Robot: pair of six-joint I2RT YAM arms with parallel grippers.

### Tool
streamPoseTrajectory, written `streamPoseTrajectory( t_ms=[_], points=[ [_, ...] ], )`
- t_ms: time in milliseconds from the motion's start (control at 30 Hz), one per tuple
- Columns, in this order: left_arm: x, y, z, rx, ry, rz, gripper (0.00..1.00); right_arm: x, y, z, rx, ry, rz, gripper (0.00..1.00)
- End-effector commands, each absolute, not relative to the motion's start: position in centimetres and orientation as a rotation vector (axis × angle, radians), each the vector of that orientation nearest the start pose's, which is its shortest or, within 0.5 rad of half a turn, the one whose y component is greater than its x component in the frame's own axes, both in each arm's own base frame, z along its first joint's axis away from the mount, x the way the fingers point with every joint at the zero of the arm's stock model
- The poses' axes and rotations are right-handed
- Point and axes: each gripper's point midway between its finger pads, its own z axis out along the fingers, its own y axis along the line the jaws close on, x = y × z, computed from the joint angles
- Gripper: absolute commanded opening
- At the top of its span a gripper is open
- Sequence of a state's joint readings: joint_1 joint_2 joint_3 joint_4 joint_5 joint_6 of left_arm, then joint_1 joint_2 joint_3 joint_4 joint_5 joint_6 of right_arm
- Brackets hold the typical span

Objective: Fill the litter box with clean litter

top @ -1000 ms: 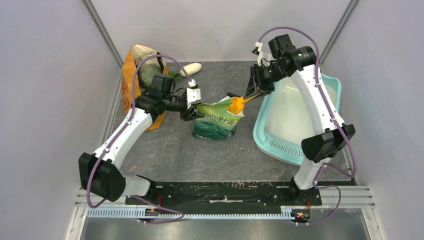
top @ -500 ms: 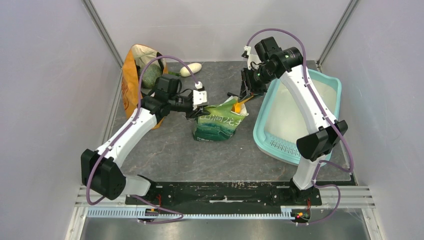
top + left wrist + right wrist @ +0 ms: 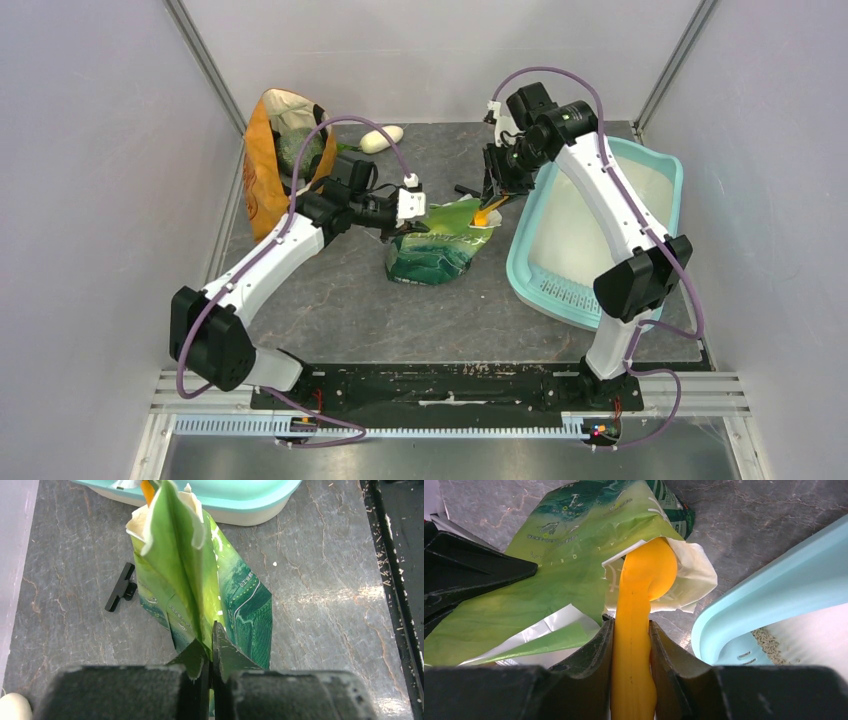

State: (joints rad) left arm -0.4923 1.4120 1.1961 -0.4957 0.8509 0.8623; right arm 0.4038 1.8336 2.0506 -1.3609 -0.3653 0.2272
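Observation:
The green litter bag [image 3: 435,245] stands mid-table with its top open. My left gripper [image 3: 405,215] is shut on the bag's left top edge; in the left wrist view the green film [image 3: 200,580] is pinched between the closed fingers [image 3: 210,650]. My right gripper [image 3: 630,630] is shut on the handle of the orange scoop [image 3: 639,605], whose bowl sits in the bag's mouth [image 3: 574,555]. The pale-turquoise litter box [image 3: 520,262] lies to the right. A small patch of litter [image 3: 766,641] shows by its slotted end.
An orange-tan cloth bag [image 3: 270,160] stands at the back left with a white oblong object [image 3: 381,139] beside it. A small black clip [image 3: 120,587] lies on the table behind the green bag. Grey walls close in both sides.
My left gripper slid right to the bag's top edge and closed on it. My right arm lowered the scoop's bowl into the bag's mouth.

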Motion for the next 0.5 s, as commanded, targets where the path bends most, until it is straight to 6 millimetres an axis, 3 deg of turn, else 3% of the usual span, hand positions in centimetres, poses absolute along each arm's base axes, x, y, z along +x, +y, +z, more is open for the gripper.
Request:
streamPoseTrajectory(
  t_ms=[0,233,333,467],
  points=[
    [26.3,-27.9,24.0,1.697,1.136,-0.725,0.02,32.2,21.7,26.6,-0.406,2.642,0.771,0.0],
    [26.4,-28.0,25.0,1.694,1.054,-0.68,0.02,31.5,23.7,23.9,-0.369,2.696,0.921,0.0],
    [26.6,-28.3,26.7,1.664,1.006,-0.653,0.02,32.0,24.4,24.3,-0.371,2.688,0.857,0.0],
    [27.3,-28.8,29.0,1.629,0.959,-0.629,0.02,32.7,23.0,22.8,-0.296,2.752,0.629,0.0]
  ],
)
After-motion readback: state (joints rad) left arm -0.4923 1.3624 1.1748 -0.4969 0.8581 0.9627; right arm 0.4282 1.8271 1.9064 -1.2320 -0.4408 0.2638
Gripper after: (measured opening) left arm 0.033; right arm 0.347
